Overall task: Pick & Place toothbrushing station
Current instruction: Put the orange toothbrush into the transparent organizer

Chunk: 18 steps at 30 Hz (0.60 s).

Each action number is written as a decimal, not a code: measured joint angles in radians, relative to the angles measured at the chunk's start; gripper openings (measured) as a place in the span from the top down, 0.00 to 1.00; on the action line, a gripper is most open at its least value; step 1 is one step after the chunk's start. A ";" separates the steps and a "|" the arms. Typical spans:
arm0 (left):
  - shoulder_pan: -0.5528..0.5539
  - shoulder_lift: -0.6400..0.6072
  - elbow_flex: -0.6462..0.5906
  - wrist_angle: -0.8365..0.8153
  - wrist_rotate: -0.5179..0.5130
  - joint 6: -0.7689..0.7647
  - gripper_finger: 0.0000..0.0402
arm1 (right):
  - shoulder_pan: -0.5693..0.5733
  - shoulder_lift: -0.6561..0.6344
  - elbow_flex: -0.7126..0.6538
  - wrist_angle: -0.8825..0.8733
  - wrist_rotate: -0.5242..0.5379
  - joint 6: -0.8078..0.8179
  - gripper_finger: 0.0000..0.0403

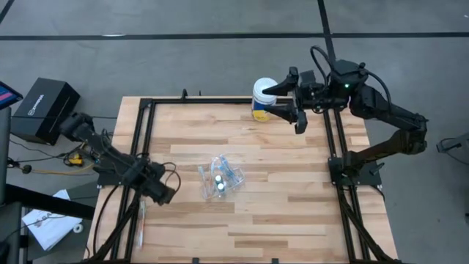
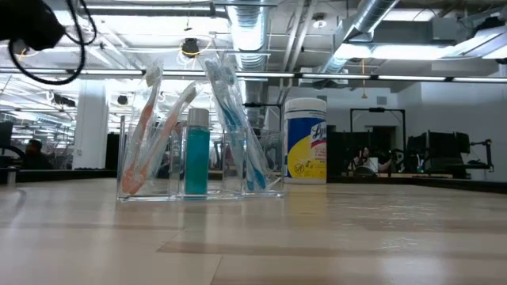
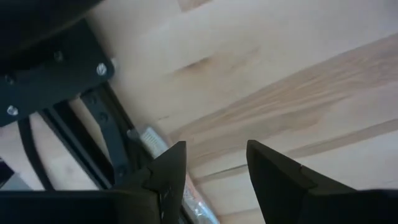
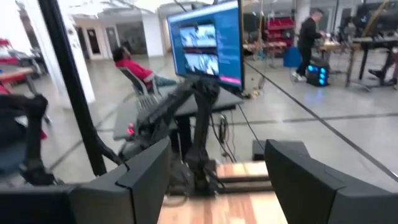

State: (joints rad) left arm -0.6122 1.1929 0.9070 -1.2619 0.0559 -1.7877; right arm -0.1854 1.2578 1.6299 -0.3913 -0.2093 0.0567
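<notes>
A clear organizer (image 1: 222, 176) with toothbrushes (image 2: 238, 119) and a teal bottle (image 2: 196, 154) is seen near the middle of the wooden table (image 1: 278, 213). At about one o'clock from it, at the far edge, a wipes canister (image 1: 263, 98) is placed. The right gripper (image 1: 282, 101) is held just beside this canister, its fingers spread wide and empty. The left gripper (image 1: 163, 192) is found at nine o'clock from the organizer, over the black frame rail (image 1: 143, 139), fingers parted, nothing held. A white toothbrush (image 3: 151, 141) lies by the rail.

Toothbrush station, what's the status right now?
Left tool open, low at the left edge. Right tool open beside wipes canister. Toothbrush organizer mid-table, untouched. Nothing blocking.
</notes>
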 joint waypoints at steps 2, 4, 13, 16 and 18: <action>-0.037 0.023 0.000 0.005 0.004 -0.029 0.60 | 0.010 0.005 0.000 0.033 -0.001 0.022 0.38; -0.069 0.041 0.000 0.010 0.004 -0.075 0.60 | 0.017 0.007 0.000 0.046 0.000 0.043 0.38; -0.218 0.101 -0.044 0.234 0.019 -0.189 0.60 | 0.076 0.007 0.000 0.058 0.029 0.109 0.38; -0.292 0.132 -0.062 0.299 0.033 -0.253 0.60 | 0.104 0.007 0.000 0.055 0.032 0.112 0.38; -0.340 0.147 -0.063 0.313 0.055 -0.285 0.60 | 0.122 0.007 0.000 0.055 0.054 0.112 0.38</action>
State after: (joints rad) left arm -0.9522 1.3394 0.8444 -0.9487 0.1110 -2.0725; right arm -0.0636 1.2644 1.6299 -0.3363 -0.1557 0.1692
